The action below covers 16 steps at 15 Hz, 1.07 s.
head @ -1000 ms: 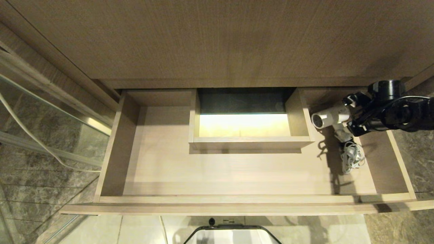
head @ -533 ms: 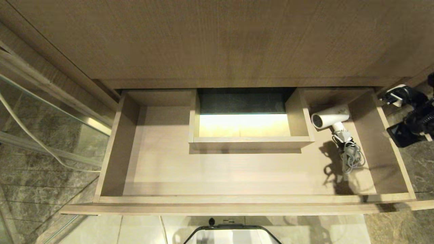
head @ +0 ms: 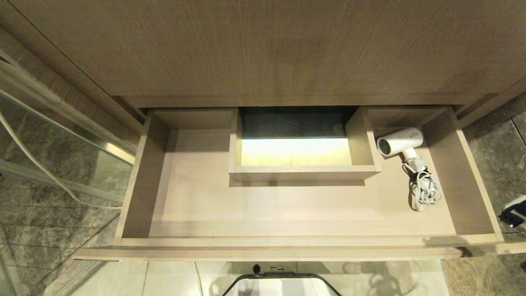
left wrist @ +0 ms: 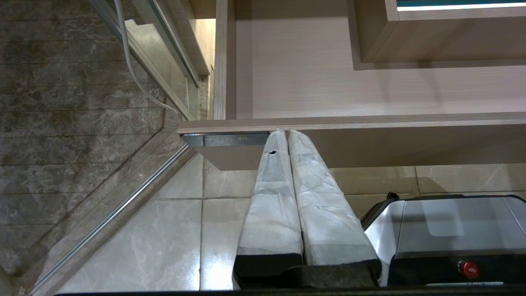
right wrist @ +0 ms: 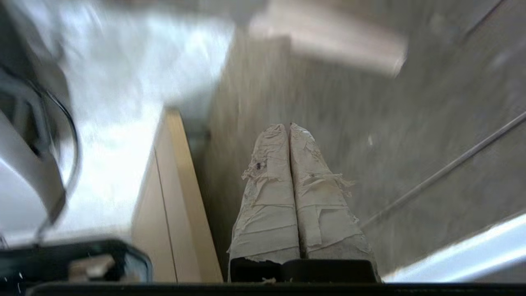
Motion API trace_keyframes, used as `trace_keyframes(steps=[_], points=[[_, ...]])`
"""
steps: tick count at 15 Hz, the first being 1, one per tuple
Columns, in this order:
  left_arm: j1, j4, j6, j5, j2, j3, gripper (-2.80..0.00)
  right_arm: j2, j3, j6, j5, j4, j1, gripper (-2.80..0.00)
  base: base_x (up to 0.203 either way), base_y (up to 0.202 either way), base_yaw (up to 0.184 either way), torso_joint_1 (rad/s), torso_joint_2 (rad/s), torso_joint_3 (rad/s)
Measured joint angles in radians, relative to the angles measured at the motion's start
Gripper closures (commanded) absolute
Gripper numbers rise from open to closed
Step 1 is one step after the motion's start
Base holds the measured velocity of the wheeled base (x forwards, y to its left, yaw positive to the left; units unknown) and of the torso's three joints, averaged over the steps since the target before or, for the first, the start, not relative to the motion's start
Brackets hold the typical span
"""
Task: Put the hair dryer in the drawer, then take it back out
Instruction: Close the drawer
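1. Drawer (head: 197,205): pulled fully out, interior exposed, boxed cut-out in the middle.
2. Hair dryer (head: 400,141): lying on the drawer floor at the robot's right, just beside the cut-out's right wall, grilled end toward the cut-out; bundled cord (head: 425,191) nearer the front. Nothing grips it.
3. Right pincer (right wrist: 289,127): wrapped fingers pressed together, empty, outside the drawer past its right wall, over the stone floor.
4. Left pincer (left wrist: 286,132): fingers together, empty, parked just below the drawer front.
5. Progress, judged: the first half, placing the dryer inside, appears done; taking it back out remains.
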Motion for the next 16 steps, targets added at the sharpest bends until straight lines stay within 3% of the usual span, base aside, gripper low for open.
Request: trace_keyframes(steps=[7, 12, 16], points=[[0.000, 0.000, 0.000, 0.000, 0.000, 0.000, 0.00, 0.205, 0.082, 0.007, -0.051, -0.155, -0.003, 0.00, 0.000, 0.000, 0.000, 0.000, 0.00, 0.000], [0.000, 0.000, 0.000, 0.000, 0.000, 0.000, 0.00, 0.412, 0.018, 0.007, -0.050, -0.303, -0.005, 0.00, 0.000, 0.000, 0.000, 0.000, 0.00, 0.000], [0.000, 0.000, 0.000, 0.000, 0.000, 0.000, 0.00, 0.427, -0.025, 0.048, -0.021, -0.353, -0.015, 0.00, 0.000, 0.000, 0.000, 0.000, 0.00, 0.000]])
